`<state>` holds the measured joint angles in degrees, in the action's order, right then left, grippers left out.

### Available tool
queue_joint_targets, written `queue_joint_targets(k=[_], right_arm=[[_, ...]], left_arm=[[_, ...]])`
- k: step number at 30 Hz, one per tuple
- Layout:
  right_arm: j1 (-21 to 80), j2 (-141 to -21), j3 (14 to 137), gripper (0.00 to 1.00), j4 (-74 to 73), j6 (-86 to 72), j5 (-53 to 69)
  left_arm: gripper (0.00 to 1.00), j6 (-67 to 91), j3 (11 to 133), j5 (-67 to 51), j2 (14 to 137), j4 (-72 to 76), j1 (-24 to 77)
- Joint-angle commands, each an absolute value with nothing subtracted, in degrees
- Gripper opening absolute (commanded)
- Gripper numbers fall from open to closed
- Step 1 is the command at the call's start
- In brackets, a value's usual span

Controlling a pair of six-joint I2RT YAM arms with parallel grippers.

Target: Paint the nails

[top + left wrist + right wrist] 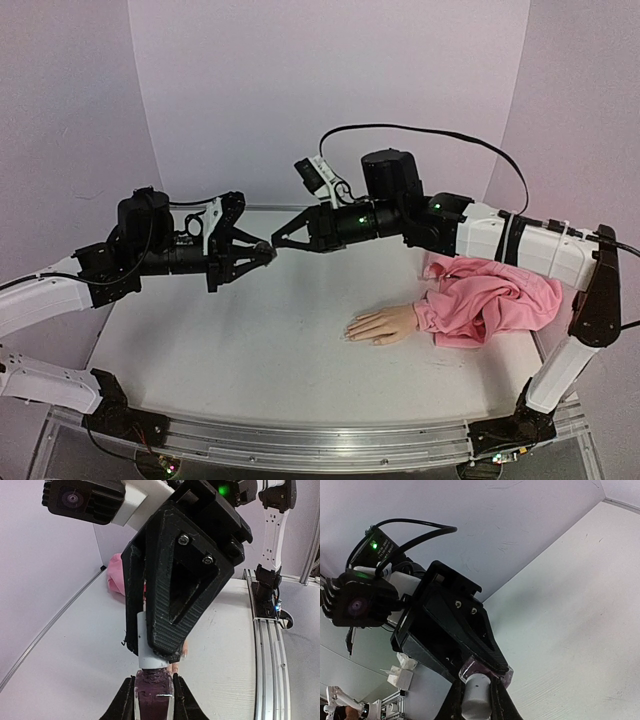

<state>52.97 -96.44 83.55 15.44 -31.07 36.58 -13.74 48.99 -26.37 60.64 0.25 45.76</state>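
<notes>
A small bottle of dark purple polish (154, 697) is held in the air, with my left gripper (154, 684) shut on its glass body. My right gripper (476, 690) is shut on the bottle's white cap (476, 700). In the top view the two grippers meet tip to tip above the table, left gripper (258, 252) and right gripper (282, 241). The flesh-coloured mannequin hand (385, 325) lies palm down to the right, and its nails (352, 331) are too small to judge there. One pale fingertip (184, 652) peeks out behind the right gripper's fingers (170, 605).
A crumpled pink sleeve (492, 298) trails from the mannequin hand's wrist toward the right arm's base. The white table (250, 340) has a metal rail (330, 440) along its near edge. Pale walls close in the back and the sides.
</notes>
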Motion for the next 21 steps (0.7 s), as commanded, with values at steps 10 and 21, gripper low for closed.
queue_joint_targets(k=[10, 21], right_arm=[[52.8, -91.5, 83.0, 0.0, 19.3, -29.4, 35.5], [52.8, -90.2, 82.5, 0.0, 20.3, -29.7, 35.4]], left_arm=[[0.0, -14.8, 49.4, -24.9, 60.7, 3.5, 45.9], [0.0, -15.1, 49.4, -25.5, 61.2, 3.5, 45.9]])
